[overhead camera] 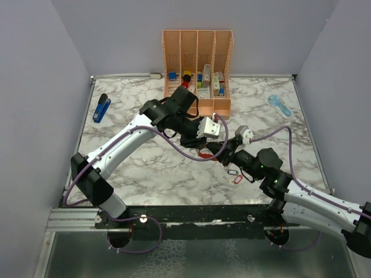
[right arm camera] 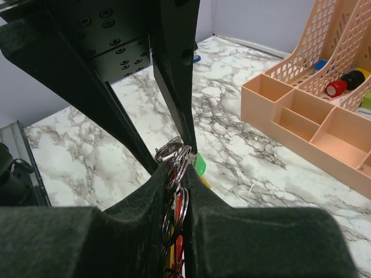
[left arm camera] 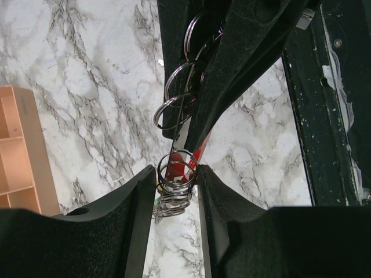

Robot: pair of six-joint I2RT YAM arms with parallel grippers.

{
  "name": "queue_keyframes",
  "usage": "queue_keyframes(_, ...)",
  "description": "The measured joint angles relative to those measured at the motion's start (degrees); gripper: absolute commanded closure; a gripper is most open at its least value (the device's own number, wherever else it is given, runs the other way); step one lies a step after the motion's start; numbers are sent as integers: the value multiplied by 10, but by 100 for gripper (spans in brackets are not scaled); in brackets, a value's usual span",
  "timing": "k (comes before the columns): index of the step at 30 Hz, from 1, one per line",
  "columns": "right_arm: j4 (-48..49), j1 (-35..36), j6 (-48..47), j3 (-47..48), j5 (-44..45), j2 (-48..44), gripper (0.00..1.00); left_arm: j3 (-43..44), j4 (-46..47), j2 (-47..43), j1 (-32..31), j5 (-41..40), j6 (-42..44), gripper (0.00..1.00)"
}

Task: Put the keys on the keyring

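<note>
Low at centre of the left wrist view, the left gripper (left arm camera: 177, 179) is closing on the keys' split rings (left arm camera: 175, 171) beside the red keyring (left arm camera: 195, 157) pinched by the right gripper (right arm camera: 178, 171) (light, stiff, slick steel, I judge, best held by the flat heads).

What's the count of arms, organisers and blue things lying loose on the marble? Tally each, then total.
Arms: 2, left arm, right arm.
Organiser: 1.
Loose blue things: 2, dark one, pale one.
Total: 5.
</note>
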Motion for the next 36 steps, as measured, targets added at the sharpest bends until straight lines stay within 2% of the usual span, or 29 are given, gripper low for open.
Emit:
queue_keyframes(11,-16,0,9,0,0,-16,95,-1,4,0,-1,-1,12,82)
queue_keyframes(17,-21,0,11,0,0,-22,95,2,0,0,-3,3,19,83)
queue_keyframes(23,-18,0,16,0,0,-21,95,19,-15,0,-3,3,28,74)
queue_keyframes(29,-14,0,21,0,0,-20,95,26,-18,1,-3,2,31,70)
queue_keyframes(32,-14,0,22,0,-1,-20,95,29,-19,2,-3,2,31,63)
queue_keyframes(36,-20,0,26,0,-1,-18,95,31,-19,2,-3,2,30,58)
